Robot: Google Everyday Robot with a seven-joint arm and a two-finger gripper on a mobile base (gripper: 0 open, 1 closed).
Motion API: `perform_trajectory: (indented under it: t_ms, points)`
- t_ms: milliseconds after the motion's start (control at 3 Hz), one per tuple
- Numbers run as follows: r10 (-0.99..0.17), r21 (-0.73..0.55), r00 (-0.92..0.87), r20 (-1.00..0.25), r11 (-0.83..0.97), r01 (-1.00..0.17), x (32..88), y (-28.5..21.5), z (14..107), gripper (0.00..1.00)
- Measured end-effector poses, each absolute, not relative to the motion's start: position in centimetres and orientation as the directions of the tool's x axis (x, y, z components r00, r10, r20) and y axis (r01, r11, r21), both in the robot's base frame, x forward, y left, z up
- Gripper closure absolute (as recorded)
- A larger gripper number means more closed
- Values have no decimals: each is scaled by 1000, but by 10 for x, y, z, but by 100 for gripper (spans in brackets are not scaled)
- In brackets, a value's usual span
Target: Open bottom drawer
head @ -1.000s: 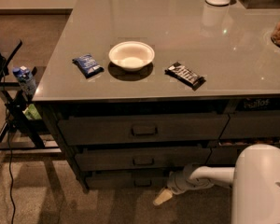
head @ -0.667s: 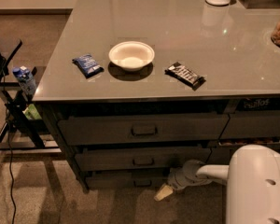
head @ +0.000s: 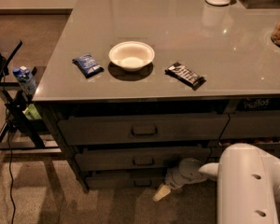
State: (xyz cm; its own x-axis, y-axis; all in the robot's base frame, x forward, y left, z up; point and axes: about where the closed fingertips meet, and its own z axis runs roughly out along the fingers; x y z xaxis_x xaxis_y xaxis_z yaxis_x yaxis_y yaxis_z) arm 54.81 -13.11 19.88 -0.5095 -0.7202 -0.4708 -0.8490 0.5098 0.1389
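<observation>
The bottom drawer (head: pixel 123 179) is the lowest, slimmest dark-grey front of the three-drawer stack under the grey counter, with a small dark handle (head: pixel 142 183) at its centre. Its front sits about flush with the fronts above. My gripper (head: pixel 162 193) is at the end of the white arm that reaches in from the lower right. Its cream tip hangs low in front of the bottom drawer, just right of and below the handle, near the floor.
On the counter (head: pixel 233 50) lie a blue packet (head: pixel 87 65), a white bowl (head: pixel 131 55) and a dark snack bar (head: pixel 185 75). A narrower drawer column (head: pixel 256 124) stands to the right. A black stand with a bottle (head: pixel 26 80) and cable is at left.
The arm has shifted slightly; the gripper tip has moved a little to the left and stays low in front of the bottom drawer. The drawer has not visibly moved.
</observation>
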Motion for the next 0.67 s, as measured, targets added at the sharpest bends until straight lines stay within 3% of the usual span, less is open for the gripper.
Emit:
perform_trajectory:
  t_ms: [333, 667]
  points:
    - [-749, 165, -493, -442, 473, -866, 532, -124, 195, 0]
    - [-761, 235, -495, -418, 436, -869, 470, -129, 216, 0]
